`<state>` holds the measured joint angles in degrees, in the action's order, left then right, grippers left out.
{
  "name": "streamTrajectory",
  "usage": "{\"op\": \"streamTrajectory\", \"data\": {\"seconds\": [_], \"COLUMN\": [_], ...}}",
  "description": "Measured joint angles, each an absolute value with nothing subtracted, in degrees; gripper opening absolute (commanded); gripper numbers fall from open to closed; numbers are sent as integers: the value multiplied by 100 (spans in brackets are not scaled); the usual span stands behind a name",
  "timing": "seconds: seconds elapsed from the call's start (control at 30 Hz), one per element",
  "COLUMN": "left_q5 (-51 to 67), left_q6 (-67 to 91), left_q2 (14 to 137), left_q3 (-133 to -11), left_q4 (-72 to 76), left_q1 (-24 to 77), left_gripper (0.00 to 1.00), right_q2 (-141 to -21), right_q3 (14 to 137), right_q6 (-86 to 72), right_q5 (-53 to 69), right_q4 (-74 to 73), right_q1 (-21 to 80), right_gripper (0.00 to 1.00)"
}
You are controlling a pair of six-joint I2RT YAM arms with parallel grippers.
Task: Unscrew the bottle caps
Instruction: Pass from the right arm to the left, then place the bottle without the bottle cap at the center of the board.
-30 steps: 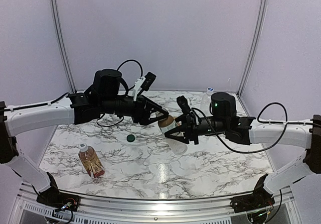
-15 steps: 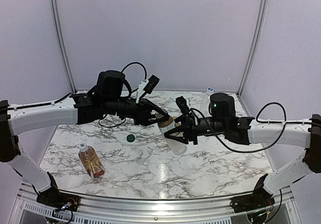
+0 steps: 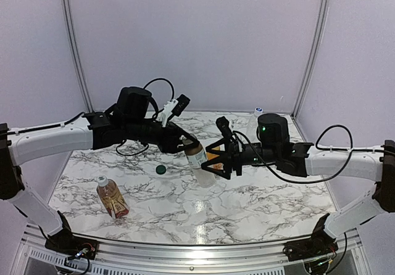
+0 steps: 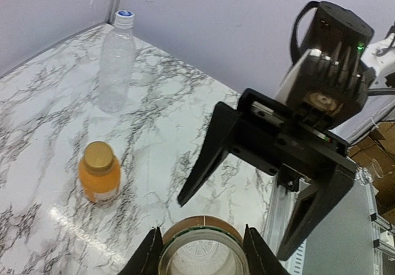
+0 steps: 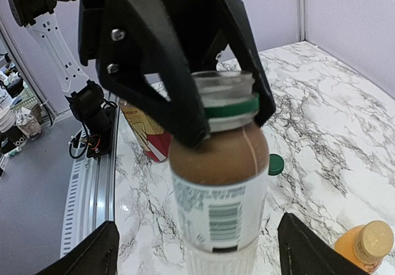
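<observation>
Above table [image 3: 265,196], left gripper [image 3: 187,144] seemingly grips bottle [image 3: 197,158]; right gripper [image 3: 213,161] gapes.

Tabletop [image 3: 247,201] is showing a polished, marble-veined face that is throwing back the lamps. Short bottle [image 5: 219,195] is presenting smooth clear plastic with a white label, possibly paper, though the close blur is leaving that uncertain. Left fingers [image 5: 179,102] and right fingers [image 4: 210,153] are reading as matt black moulded plastic. Orange juice bottle [image 4: 99,176] is gleaming softly. Tall clear bottle [image 4: 116,59] is showing ribbed transparent plastic. Rail [image 3: 185,251] is shining like bare metal.
</observation>
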<state>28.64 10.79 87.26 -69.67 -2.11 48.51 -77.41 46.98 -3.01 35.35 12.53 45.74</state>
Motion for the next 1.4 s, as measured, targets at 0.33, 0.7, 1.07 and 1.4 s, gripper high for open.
{"op": "streamTrajectory", "data": {"seconds": [0.33,0.7,1.07,1.4], "left_q5": [1072,-231,-565,-648], "left_q6": [832,864,899,991], "left_q2": [8646,9594,10431,10455], "left_q3": [-7207,-8079,-8324,-8154], "left_q4": [-1347,-1667,-1710,-1699], "left_q1": [4012,3417,3326,3315], "left_gripper": [31,34,37,63], "right_q2": [-7741,-7741,-7592,-7583], "right_q3": [4703,4703,4696,4689], "right_q6": [-316,-397,-449,-451], "right_q5": [3194,3105,2954,2941], "right_q4": [1129,1118,1046,1044], "right_q1": [4574,4574,4574,4574], "right_gripper": [86,86,86,87]}}
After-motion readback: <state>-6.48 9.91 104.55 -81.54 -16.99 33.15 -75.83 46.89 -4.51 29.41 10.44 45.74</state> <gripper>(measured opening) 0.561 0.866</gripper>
